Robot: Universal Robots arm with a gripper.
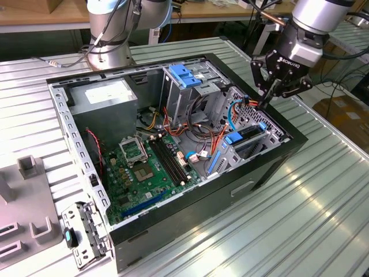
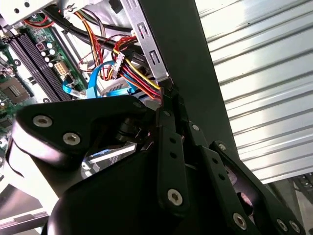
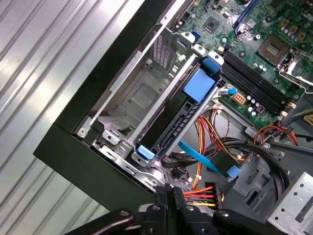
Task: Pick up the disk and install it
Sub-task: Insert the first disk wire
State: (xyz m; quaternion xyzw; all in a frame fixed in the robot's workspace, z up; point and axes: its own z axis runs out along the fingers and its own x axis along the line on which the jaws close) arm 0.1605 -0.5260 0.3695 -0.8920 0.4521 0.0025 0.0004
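A black computer case [image 1: 190, 213] lies open on its side on the ribbed metal desk [image 1: 311, 219]. The disk [image 1: 249, 133] sits in the drive bay at the case's near corner on the exterior view's right. In the first wrist view the disk [image 3: 171, 125] stands on its edge in the bay. A dark slotted rail faces up, with light blue plastic tabs at both ends, so its printed face is hidden. Its long axis runs along the case's long near wall. One end points at the green circuit board [image 1: 144, 167] and the other at the case's short wall on the exterior view's right.

The gripper [image 1: 267, 103] hangs over that short wall, beside the bay, pointing down. Its fingers [image 3: 164, 196] are pressed close together on a bundle of red, orange and yellow wires [image 3: 203, 193].

At the case's far corner, a grey box [image 1: 106, 95] carries a white sticker, whose print is too small to read.
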